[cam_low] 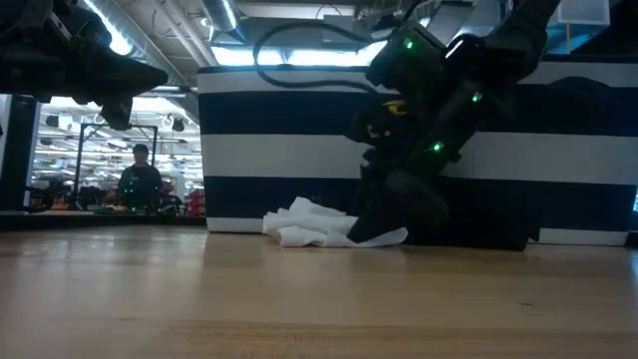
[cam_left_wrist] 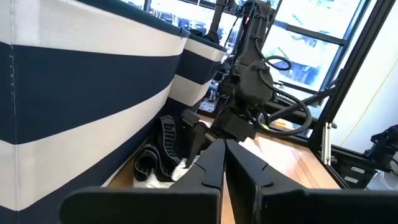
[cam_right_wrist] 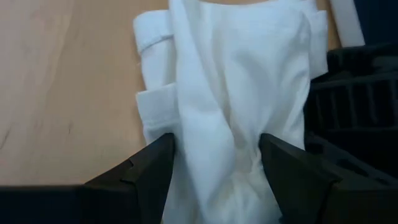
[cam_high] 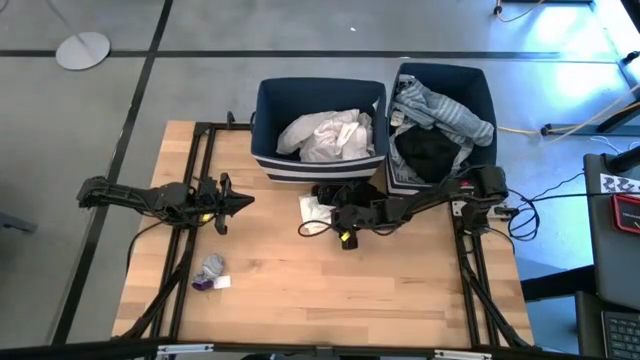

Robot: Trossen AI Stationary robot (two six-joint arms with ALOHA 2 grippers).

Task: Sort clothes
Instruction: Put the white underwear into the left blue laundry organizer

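Right under the right arm's wrist lies a crumpled white garment (cam_right_wrist: 236, 93), spread on the pale wooden table (cam_high: 330, 290) just in front of the two navy bins, and the right gripper (cam_right_wrist: 217, 162) stands over it with its dark fingers (cam_right_wrist: 149, 165) apart, one on each side of a fold of the cloth, pressing into it but not closed together. Beside the white piece, against the bin's base, sits a black ribbed item (cam_left_wrist: 163, 146). The left bin (cam_high: 320, 135), with white stripes on its base, holds a heap of white pieces (cam_high: 325, 135); the right bin (cam_high: 445, 125) holds a grey striped top (cam_high: 440, 108) over something black (cam_high: 425, 155). Nearer the table's front edge, well apart from these, lies a small grey bundle (cam_high: 211, 271). The left gripper (cam_high: 245, 201) waits over the table's left side, its fingers shut together on nothing. Beyond the table the floor is grey concrete, and across the room a person (cam_low: 140, 179) stands among lit shelving under ceiling lights.
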